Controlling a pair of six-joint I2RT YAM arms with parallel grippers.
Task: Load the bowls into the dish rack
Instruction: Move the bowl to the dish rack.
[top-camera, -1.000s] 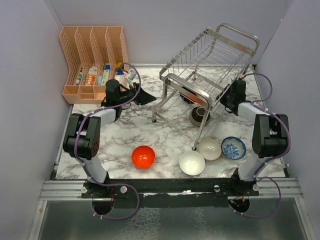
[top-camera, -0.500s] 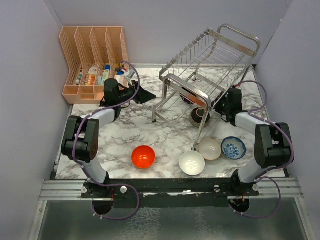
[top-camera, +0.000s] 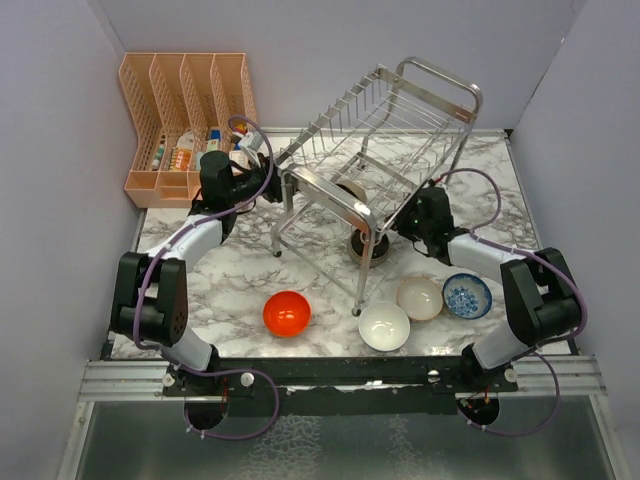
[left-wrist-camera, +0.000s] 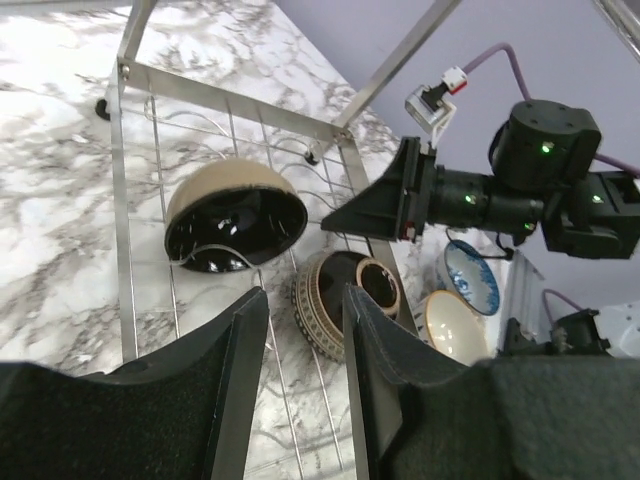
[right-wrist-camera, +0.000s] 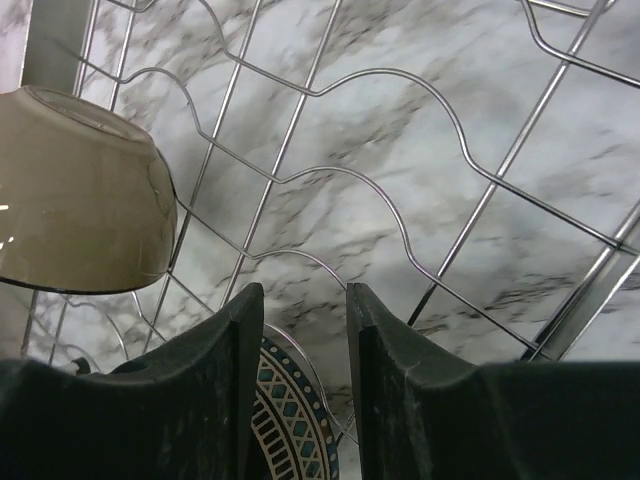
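Note:
The steel dish rack (top-camera: 400, 110) stands on its legs on the marble. My left gripper (top-camera: 268, 180) is partly open at its left end and my right gripper (top-camera: 400, 222) pushes against its right side. In both wrist views the fingers stand slightly apart, and they hold no bar. A tan bowl, black inside (left-wrist-camera: 235, 215), lies on the lower wire shelf. A patterned dark bowl (top-camera: 362, 243) sits on the lower wire shelf too. On the table in front are the red-orange bowl (top-camera: 287, 313), the white bowl (top-camera: 384, 326), the beige-pink bowl (top-camera: 420, 298) and the blue-patterned bowl (top-camera: 467, 296).
A peach slotted organiser (top-camera: 185, 110) holding small items stands at the back left, just behind my left arm. Purple walls close in the left, back and right sides. The rack's legs (top-camera: 358, 308) reach down close to the white bowl.
The rack has swung left and toward the front, only the right gripper travelling with it. The patterned dark bowl in it has shifted left too. The front bowls stay put.

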